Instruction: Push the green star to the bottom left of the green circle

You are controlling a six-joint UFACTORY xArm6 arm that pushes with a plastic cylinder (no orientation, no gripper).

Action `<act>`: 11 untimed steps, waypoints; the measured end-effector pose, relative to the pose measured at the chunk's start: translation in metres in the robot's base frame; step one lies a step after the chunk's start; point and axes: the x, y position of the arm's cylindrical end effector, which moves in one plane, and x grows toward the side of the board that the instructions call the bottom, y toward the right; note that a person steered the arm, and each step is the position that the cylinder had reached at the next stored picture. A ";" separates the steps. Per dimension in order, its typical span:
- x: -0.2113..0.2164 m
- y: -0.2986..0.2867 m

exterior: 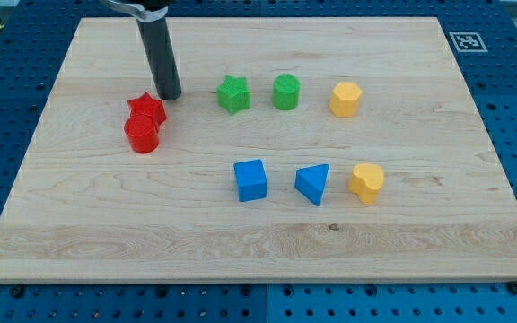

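The green star lies on the wooden board, just to the left of the green circle, with a small gap between them. My tip is to the left of the green star, at about the same height in the view. It stands right beside the upper right edge of the red star.
A red cylinder touches the red star from below. A yellow hexagon-like block is right of the green circle. Lower down stand a blue cube, a blue triangle and a yellow heart.
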 end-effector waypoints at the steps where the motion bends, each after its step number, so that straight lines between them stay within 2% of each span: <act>1: 0.000 0.015; 3: 0.000 0.039; 7: 0.009 0.047; 9: 0.009 0.086; 10: 0.015 0.091; 11: 0.042 0.109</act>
